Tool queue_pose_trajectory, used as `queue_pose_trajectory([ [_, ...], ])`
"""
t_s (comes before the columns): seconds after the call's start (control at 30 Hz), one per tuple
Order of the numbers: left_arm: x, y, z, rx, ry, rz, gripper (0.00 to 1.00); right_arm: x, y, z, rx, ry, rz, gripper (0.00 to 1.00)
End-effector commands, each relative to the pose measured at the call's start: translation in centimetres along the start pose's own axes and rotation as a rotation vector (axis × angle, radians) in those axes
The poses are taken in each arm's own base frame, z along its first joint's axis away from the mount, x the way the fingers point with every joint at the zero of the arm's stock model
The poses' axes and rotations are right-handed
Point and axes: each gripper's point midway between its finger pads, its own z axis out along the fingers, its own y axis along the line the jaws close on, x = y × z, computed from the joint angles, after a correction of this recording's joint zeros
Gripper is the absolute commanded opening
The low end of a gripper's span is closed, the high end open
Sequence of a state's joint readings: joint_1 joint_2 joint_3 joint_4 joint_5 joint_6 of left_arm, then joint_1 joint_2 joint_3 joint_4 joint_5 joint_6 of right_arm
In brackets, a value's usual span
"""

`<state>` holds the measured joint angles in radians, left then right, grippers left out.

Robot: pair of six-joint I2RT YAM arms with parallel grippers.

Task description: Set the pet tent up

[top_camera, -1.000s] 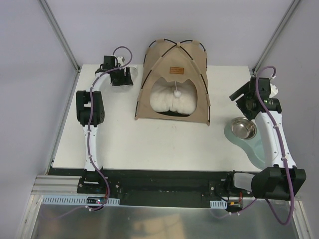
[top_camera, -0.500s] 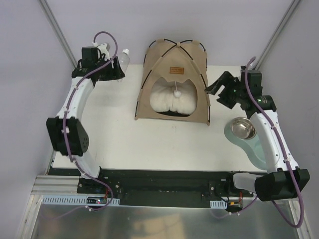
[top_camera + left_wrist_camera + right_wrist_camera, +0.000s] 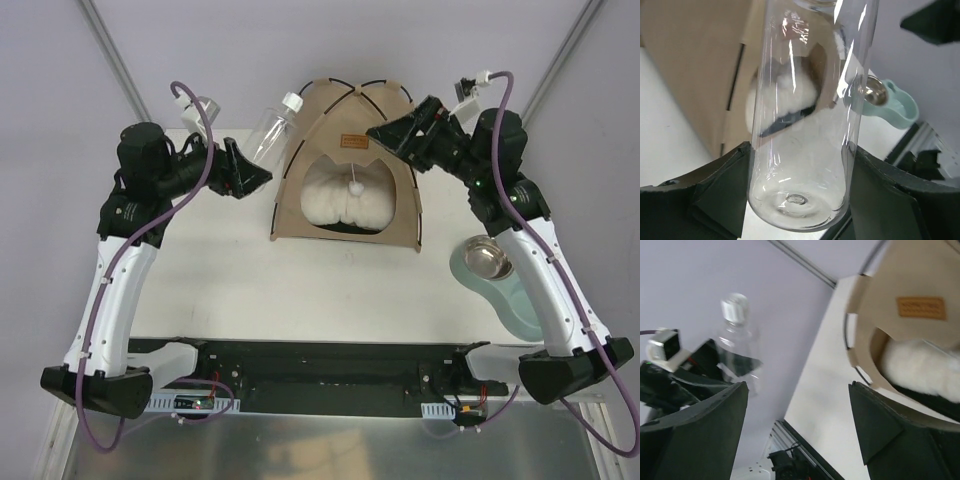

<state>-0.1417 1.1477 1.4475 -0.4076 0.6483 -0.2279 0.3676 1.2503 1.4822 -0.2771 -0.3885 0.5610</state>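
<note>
The tan pet tent [image 3: 350,165] stands upright at the back middle of the table, black poles crossed on top and a brown label [image 3: 354,140] over its arched doorway. A fluffy off-white pillow [image 3: 345,195] lies inside. My left gripper [image 3: 245,177] is shut on the base of a clear bottle [image 3: 270,128] with a white cap, held in the air left of the tent; the bottle fills the left wrist view [image 3: 805,115]. My right gripper [image 3: 385,133] is open and empty, raised over the tent's upper right. The right wrist view shows the tent [image 3: 900,280], the pillow [image 3: 920,367] and the bottle [image 3: 735,350].
A steel bowl [image 3: 487,258] sits in a teal feeder tray [image 3: 515,300] at the right edge of the table. The feeder also shows in the left wrist view [image 3: 902,107]. Grey walls with metal rails enclose the table at the back and sides.
My left arm has lifted the bottle off the back-left corner and swung it toward the tent. My right arm has risen from beside the bowl to over the tent's right side.
</note>
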Motion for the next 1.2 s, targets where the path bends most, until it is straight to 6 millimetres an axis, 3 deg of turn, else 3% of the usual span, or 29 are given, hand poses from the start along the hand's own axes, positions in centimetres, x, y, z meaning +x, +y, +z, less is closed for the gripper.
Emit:
queue_pose_trajectory([
  [0.0,1.0,-4.8,-1.3,0.177,0.016,0.012,0.32,-3.5,9.1,-1.1,-0.259,-0.105,-0.061,0.89],
  [0.17,1.7,-7.7,-1.8,0.297,0.045,0.038,0.32,-2.9,10.8,0.4,-0.279,-0.093,-0.085,0.89],
  [0.43,2.6,-9.3,-1.3,0.371,0.083,0.063,0.32,0.4,11.6,3.7,-0.235,-0.036,-0.123,0.85],
  [0.57,2.8,-9.3,-1.2,0.369,0.083,0.068,0.32,1.3,11.4,4.7,-0.214,-0.019,-0.124,0.73],
  [0.73,2.9,-9.3,-1.2,0.367,0.085,0.063,0.37,2.0,11.3,4.8,-0.192,-0.03,-0.114,0.37],
  [0.87,2.8,-9.2,-1.4,0.349,0.073,0.068,0.58,2.1,11.0,4.6,-0.184,-0.041,-0.094,0.09],
  [1.0,1.9,-7.4,-1.0,0.225,0.0,0.041,0.98,1.3,9.8,4.5,-0.134,-0.098,-0.028,0.01],
  [1.17,0.2,-5.9,-0.6,0.119,-0.161,-0.148,0.99,-1.0,8.2,3.5,-0.091,-0.223,0.164,0.0],
])
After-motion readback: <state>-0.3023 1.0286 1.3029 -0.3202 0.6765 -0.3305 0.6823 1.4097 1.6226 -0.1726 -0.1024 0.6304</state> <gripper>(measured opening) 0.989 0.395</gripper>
